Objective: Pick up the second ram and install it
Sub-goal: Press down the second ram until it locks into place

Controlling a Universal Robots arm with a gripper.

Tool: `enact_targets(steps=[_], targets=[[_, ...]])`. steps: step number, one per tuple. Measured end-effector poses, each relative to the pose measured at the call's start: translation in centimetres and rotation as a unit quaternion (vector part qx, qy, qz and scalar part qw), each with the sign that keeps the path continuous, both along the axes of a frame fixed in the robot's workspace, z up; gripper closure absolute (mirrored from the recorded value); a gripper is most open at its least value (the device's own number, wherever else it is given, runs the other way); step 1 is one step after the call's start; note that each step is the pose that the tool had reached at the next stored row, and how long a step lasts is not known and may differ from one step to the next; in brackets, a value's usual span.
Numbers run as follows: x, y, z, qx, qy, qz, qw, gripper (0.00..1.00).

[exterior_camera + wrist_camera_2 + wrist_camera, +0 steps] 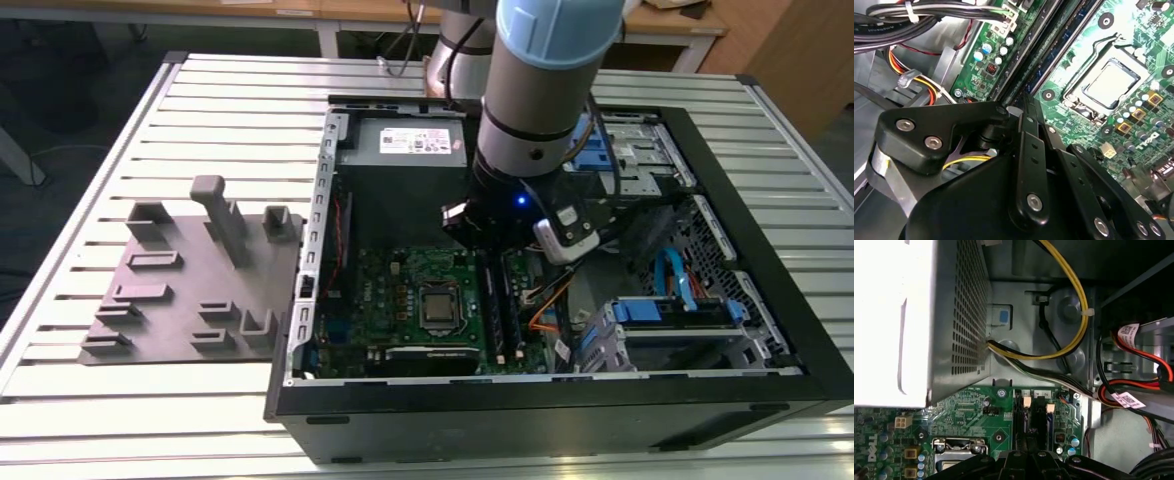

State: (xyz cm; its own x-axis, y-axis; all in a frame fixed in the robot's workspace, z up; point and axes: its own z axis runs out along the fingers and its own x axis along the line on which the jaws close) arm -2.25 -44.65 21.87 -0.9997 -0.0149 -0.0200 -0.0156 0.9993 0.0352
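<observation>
Closest to the lens in the second wrist view, the black gripper [1026,107] hangs low over the motherboard [1104,30], its fingers drawn together over the memory slots [1054,45]; whether they pinch anything I cannot tell. The second ram [1041,47] seems to lie along those slots, beside the processor socket [1109,82]. In the exterior view the gripper [501,250] sits inside the open computer case [747,300], below the grey power supply [400,160]. This looks like the seating stage; finishing would call for even, straight pressure along the stick.
</observation>
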Motion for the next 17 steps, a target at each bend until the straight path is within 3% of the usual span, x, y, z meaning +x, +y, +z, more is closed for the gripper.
enact_targets(steps=[5, 7, 10, 17], targets=[[0.0, 0.17, -0.25, 0.0006, -0.0005, 0.000, 1.0000, 0.89], [0.0, 0.23, 0.14, 0.0025, -0.0024, 0.000, 1.0000, 0.89], [0.0, 0.07, 0.61, -0.0003, -0.0027, 0.000, 1.0000, 0.89], [-0.1, -1.64, 0.62, -0.0155, -0.0026, 0.000, 0.9999, 0.89]])
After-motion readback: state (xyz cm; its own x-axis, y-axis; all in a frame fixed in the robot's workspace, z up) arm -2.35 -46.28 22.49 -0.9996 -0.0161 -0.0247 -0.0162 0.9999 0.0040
